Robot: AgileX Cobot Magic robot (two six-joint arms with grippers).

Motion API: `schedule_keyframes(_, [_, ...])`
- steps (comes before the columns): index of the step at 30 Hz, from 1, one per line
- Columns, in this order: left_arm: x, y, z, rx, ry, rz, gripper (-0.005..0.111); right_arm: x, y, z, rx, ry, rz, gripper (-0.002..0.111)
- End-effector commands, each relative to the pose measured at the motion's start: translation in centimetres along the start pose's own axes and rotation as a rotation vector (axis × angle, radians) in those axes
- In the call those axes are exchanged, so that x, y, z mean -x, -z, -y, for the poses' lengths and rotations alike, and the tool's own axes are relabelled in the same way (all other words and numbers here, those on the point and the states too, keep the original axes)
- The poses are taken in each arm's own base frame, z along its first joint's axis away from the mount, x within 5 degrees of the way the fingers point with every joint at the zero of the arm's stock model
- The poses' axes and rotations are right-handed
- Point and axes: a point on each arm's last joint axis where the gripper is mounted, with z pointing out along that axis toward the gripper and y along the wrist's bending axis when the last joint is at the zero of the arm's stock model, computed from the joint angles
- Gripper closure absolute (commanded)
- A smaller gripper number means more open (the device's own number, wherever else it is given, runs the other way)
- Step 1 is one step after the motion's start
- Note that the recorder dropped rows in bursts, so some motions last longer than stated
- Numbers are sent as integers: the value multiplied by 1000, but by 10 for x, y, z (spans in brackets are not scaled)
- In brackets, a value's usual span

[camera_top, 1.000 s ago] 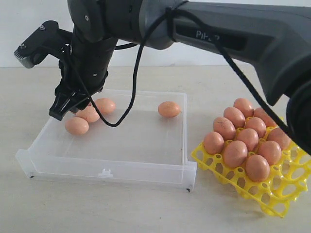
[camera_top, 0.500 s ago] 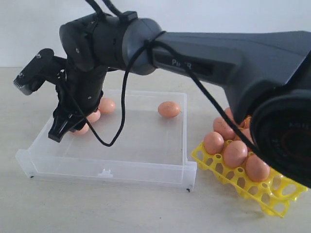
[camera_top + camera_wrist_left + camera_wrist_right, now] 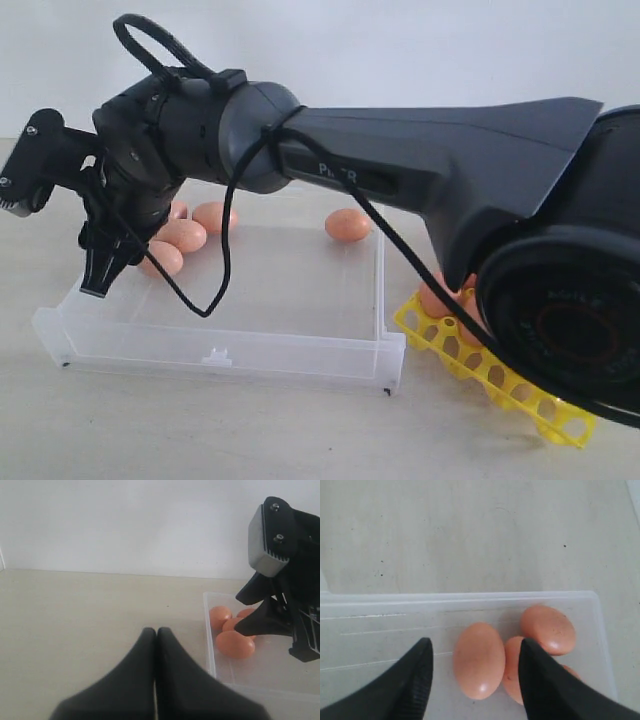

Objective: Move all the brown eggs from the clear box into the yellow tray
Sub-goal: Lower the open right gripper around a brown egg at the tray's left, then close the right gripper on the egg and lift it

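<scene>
Right gripper (image 3: 475, 647): jaws are set apart, nothing gripped. It is poised over the cluster of brown eggs (image 3: 479, 660) at the left end of the clear box (image 3: 300, 345). One egg is bracketed by the jaws, with a neighbour (image 3: 547, 629) just beside it. A lone egg (image 3: 347, 225) is noted at the far wall. Yellow tray (image 3: 520, 400) — largely hidden behind the arm. Left gripper (image 3: 156, 637): pressed together, outside the box.

Risk: on descent the neighbour could be struck by a finger and rolled or cracked — or the smooth shell squeezed out if caught off-centre.
</scene>
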Motion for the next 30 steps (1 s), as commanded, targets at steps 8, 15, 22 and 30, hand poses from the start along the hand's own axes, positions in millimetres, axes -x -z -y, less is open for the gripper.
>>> schedule_keyframes(8, [-1,0,0,1,-4,0,111,-15,-26,-9,-8,1,-68,57])
schedule_keyframes(15, [-1,0,0,1,-4,0,111,-14,-26,1,-128,-21,-60,42])
schedule_keyframes(22, [-1,0,0,1,-4,0,111,-12,-26,1,-129,-26,-37,42])
schedule_keyframes(30, [-1,0,0,1,-4,0,111,-20,-39,-5,-111,-76,-64,42])
